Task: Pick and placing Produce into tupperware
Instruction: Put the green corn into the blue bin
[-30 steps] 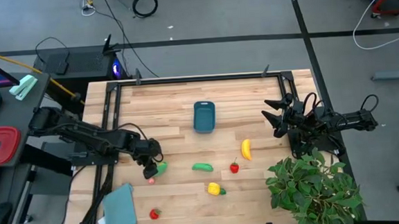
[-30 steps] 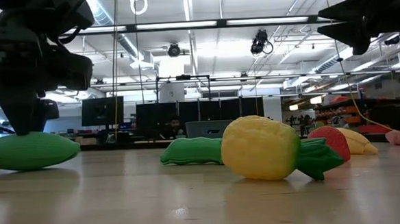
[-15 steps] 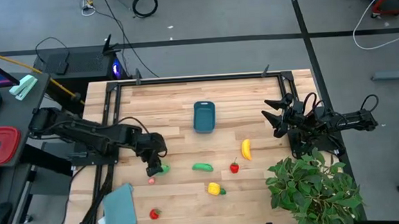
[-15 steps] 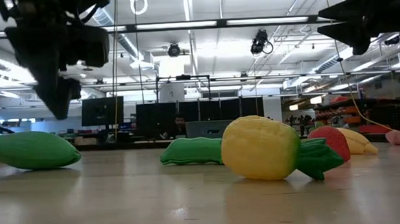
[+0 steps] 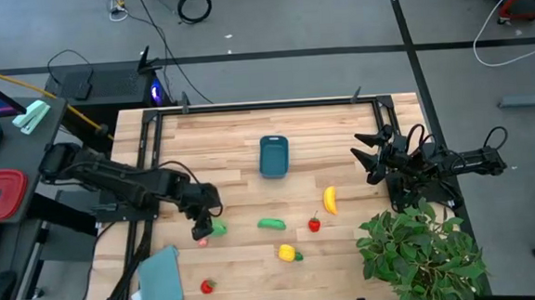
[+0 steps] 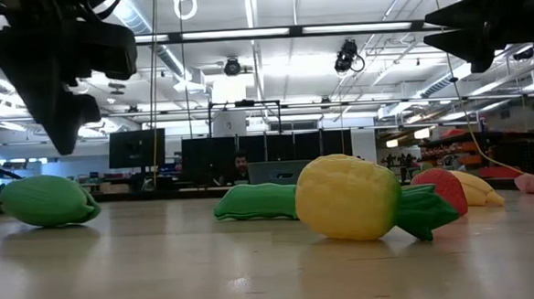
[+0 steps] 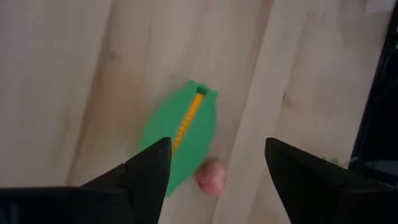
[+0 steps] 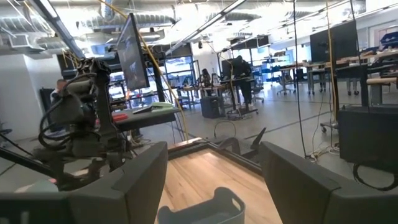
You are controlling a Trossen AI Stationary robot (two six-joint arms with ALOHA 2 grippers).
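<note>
Produce lies scattered over the wooden table [image 5: 239,142], none of it inside the teal tupperware [image 5: 273,156], which stands toward the far middle of the tabletop. The left gripper [image 5: 203,226] hangs just above the table at the left, fingers spread apart and holding nothing. Directly below it, in the left wrist view, a green leafy piece with a yellow corn-like stripe [image 7: 182,135] lies flat on the wood between the two dark fingers [image 7: 144,173], clear of both. A small pink piece [image 7: 210,176] rests against its edge. In the low view the same gripper [image 6: 62,114] is lifted clear of the green piece, which sits on the table beneath it.

To the right of that, a green cucumber-like piece [image 5: 271,223] lies near the table's middle, with a red strawberry [image 5: 315,225] beside it and a yellow banana [image 5: 329,199] a little farther back. A yellow-and-green piece [image 5: 289,253] lies nearer the front edge, and a second red strawberry [image 5: 207,286] sits by a folded teal cloth [image 5: 160,278] at the front left corner.

The right gripper [image 5: 365,156] waits raised over the right side of the table, fingers wide apart and empty, next to a leafy potted plant [image 5: 421,252].
</note>
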